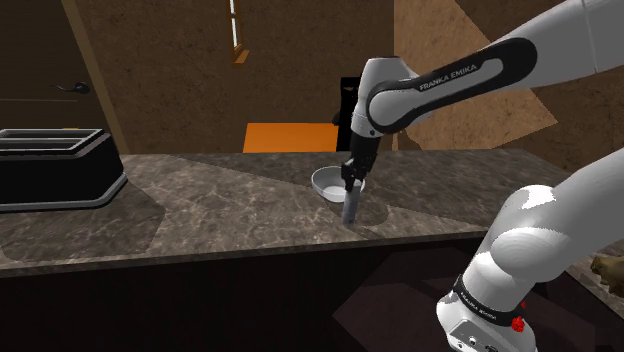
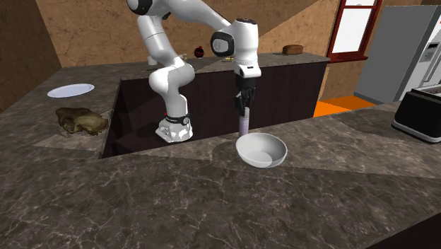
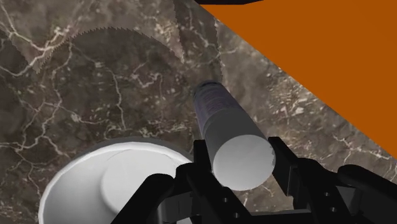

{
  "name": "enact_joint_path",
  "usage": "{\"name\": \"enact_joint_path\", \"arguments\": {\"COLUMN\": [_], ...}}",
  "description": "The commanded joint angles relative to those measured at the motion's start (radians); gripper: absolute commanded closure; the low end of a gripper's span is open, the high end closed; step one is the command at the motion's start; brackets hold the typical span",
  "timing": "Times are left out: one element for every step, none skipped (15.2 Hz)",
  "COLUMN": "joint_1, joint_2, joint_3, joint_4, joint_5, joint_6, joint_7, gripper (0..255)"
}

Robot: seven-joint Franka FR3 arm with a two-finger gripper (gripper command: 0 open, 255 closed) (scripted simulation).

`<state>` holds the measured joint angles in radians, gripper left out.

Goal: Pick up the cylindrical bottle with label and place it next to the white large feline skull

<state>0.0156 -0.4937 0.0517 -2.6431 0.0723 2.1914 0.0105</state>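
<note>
A slim grey cylindrical bottle (image 1: 352, 205) (image 2: 244, 127) (image 3: 219, 118) with a purplish label stands upright on the dark marble counter (image 1: 230, 205), close to its edge. My black gripper (image 1: 352, 178) (image 2: 243, 105) (image 3: 242, 162) comes down from above and is shut on the bottle's upper part, one finger on each side. The skull (image 2: 81, 120) (image 1: 608, 268), drawn brownish olive, lies on a separate counter stretch at the second exterior view's left, beyond the recess that holds the stand.
A white bowl (image 1: 328, 183) (image 2: 261, 150) (image 3: 83, 184) sits right beside the bottle. A black toaster (image 1: 55, 165) (image 2: 420, 113) stands at the counter's far end. A white plate (image 2: 71, 90) lies behind the skull. Orange floor (image 3: 331, 57) lies past the counter edge.
</note>
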Motion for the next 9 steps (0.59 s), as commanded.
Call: {"name": "enact_joint_path", "arguments": {"joint_1": [-0.001,-0.001,-0.001,-0.001,-0.001,-0.002,-0.002,-0.002,-0.002], "joint_2": [-0.014,-0.02,-0.026,-0.032,-0.037,-0.042,-0.047,-0.051,-0.056], "joint_3": [-0.001,-0.001,-0.002,-0.002,-0.003,-0.003,-0.003,-0.004,-0.004], "joint_4": [0.016,0.026,0.035,0.045,0.055,0.065,0.075,0.086,0.096], "joint_5": [-0.001,-0.002,-0.002,-0.003,-0.004,-0.004,-0.005,-0.005,-0.006], "joint_6": [-0.031,-0.046,-0.062,-0.077,-0.092,-0.107,-0.122,-0.137,-0.152], "joint_7": [0.001,0.001,0.002,0.002,0.003,0.003,0.004,0.005,0.005], "gripper": [255,255,255,255,255,255,255,255,255]}}
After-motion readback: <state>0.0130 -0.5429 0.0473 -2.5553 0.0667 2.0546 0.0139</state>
